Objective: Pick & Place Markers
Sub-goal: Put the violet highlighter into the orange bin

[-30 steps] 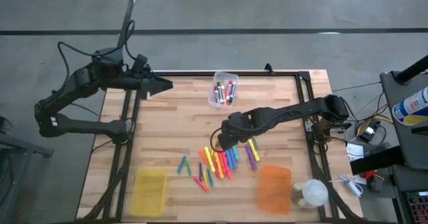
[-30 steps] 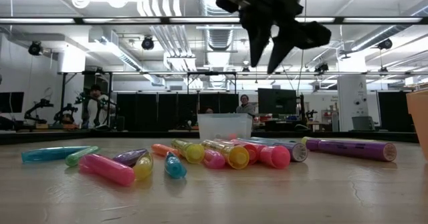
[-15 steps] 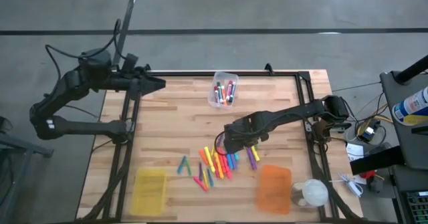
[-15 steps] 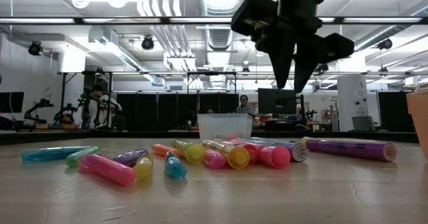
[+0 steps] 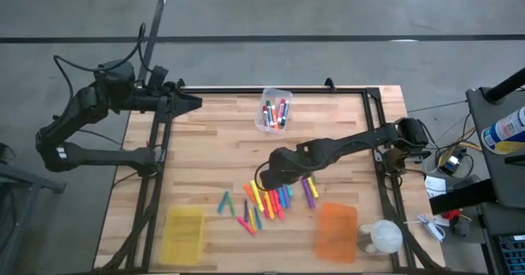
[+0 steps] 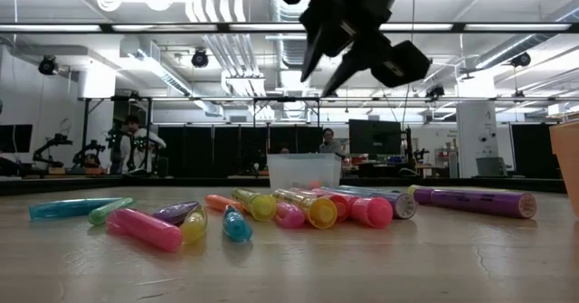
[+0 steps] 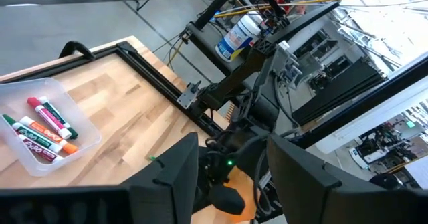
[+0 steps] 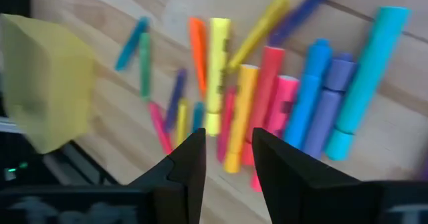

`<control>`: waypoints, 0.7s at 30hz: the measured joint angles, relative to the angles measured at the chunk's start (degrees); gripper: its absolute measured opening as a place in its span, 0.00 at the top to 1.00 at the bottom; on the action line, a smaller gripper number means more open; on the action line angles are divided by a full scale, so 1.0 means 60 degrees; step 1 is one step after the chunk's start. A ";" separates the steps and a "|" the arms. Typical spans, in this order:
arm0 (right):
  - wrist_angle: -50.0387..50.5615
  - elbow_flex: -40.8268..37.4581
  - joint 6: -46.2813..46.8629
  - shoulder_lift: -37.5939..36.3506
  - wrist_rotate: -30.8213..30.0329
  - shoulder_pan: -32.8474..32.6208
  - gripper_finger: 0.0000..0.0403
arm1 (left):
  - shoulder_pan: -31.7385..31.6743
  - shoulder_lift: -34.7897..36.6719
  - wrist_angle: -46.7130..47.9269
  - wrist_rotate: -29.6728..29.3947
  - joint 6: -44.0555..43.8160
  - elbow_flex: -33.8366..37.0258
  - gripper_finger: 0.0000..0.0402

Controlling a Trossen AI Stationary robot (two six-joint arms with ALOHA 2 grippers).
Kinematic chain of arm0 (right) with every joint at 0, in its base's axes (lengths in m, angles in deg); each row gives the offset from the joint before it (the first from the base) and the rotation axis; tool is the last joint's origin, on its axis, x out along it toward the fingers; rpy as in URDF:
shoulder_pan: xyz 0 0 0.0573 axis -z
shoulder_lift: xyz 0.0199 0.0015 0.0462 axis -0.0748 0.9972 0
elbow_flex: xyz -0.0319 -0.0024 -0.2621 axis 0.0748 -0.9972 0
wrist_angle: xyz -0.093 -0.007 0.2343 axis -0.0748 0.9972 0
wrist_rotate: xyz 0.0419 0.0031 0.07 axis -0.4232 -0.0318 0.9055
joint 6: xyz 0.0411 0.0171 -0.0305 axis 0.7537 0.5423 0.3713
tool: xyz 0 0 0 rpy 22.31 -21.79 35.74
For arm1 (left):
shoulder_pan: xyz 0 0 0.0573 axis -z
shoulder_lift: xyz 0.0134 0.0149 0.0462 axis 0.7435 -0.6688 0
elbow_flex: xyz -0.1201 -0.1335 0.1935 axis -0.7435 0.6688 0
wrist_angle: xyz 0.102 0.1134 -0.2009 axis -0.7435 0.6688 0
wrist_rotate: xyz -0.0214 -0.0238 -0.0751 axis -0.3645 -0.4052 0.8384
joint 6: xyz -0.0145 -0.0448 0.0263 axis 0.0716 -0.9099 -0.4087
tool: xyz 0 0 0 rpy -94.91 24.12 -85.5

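Observation:
Many coloured markers lie flat in a loose pile on the wooden table's near middle; they also show in the low view and the right wrist view. My right gripper hovers open and empty above the pile's left part, well clear of it in the low view, its fingers slanting down. In its wrist view the yellow and orange markers lie past the gap. My left gripper waits open at the table's far left corner, also shown in its own wrist view.
A clear bin with a few red, green and black markers stands at the far middle. A yellow bin stands near left, an orange bin near right, with a white round object beside it. People stand in the room beyond.
My right gripper has swung above the marker pile, first a little toward the table's right edge, then back toward its left, and has tipped from pointing down to slanting. It stays open. My left gripper has drawn back slightly toward the table's left edge.

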State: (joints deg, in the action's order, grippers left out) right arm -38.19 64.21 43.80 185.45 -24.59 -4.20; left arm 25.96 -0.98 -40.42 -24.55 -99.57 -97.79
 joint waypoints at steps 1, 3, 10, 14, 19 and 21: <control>-0.0147 -0.0005 0.0014 0.0000 0.0000 -0.0004 0.72 | 0.0000 0.0000 0.0000 0.0000 0.0002 0.0007 0.57; -0.0458 -0.0009 -0.0100 0.0000 0.0004 -0.0002 0.72 | 0.0000 0.0004 -0.0003 0.0000 0.0004 0.0056 0.57; -0.0578 -0.0009 -0.0463 0.0000 -0.0280 0.0141 0.74 | 0.0000 0.0033 0.0033 0.0007 -0.0096 0.0241 0.57; -0.0574 -0.0005 -0.0711 0.0000 -0.0303 0.0477 0.76 | 0.0000 0.0051 0.0063 0.0018 -0.0197 0.0280 0.57; -0.0554 -0.0005 -0.0903 0.0000 -0.0208 0.0823 0.77 | 0.0000 0.0088 0.0070 0.0022 -0.0211 0.0280 0.57; -0.0445 -0.0017 -0.0906 0.0000 -0.0038 0.0831 0.78 | 0.0000 0.0121 0.0089 0.0025 -0.0212 0.0280 0.57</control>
State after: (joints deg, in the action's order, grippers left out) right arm -40.86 64.10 38.36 185.45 -24.82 0.78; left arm 25.96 -0.25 -39.89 -24.39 -100.84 -96.11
